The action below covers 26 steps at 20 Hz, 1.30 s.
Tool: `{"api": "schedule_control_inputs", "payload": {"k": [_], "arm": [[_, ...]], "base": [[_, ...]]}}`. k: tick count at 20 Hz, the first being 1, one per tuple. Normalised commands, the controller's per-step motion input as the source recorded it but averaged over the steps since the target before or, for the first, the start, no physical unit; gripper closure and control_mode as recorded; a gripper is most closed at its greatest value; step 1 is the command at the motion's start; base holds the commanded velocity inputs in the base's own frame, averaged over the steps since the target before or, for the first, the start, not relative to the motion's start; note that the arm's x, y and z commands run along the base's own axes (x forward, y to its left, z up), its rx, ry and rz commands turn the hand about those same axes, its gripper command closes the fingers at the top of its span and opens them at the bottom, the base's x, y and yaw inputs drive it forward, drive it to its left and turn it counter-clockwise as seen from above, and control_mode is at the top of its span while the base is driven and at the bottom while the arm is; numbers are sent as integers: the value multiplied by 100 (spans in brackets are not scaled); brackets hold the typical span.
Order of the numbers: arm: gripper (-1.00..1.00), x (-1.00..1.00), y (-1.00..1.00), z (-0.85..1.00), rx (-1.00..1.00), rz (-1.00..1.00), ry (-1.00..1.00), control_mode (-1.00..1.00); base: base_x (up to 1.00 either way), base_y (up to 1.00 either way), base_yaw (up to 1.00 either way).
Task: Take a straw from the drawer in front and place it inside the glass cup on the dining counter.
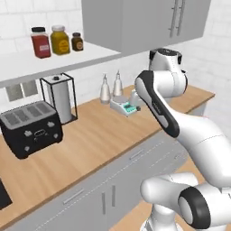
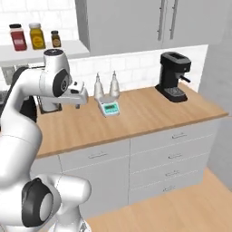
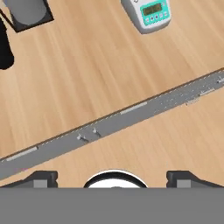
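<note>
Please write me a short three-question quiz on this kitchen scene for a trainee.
1. True or false: the toaster stands on the wall counter.
2. What sits beside the two bottles? A) a kitchen scale B) a kettle C) a fruit bowl
3. Fill in: the gripper hangs over the floor in front of the counter with its jaws ____.

Key:
1. True.
2. A, the scale lies just in front of them.
3. Open, with nothing between the fingertips.
</note>
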Motion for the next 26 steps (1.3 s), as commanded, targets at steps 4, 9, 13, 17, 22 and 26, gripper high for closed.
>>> {"api": "schedule_control_inputs", "payload": {"k": [4,9,13,17,22,26], "arm": [[-100,0,0,0,0,0,0,100],[-100,0,0,0,0,0,0,100],[-100,0,0,0,0,0,0,100],[-100,0,0,0,0,0,0,100],[-100,-7,8,0,5,-9,2,-100],[-100,-25,2,2,39,-29,10,-100]], "base": [[0,64,-65],[0,71,-61],[-3,74,-58],[-14,70,-54],[-23,49,-39],[0,0,0]]}}
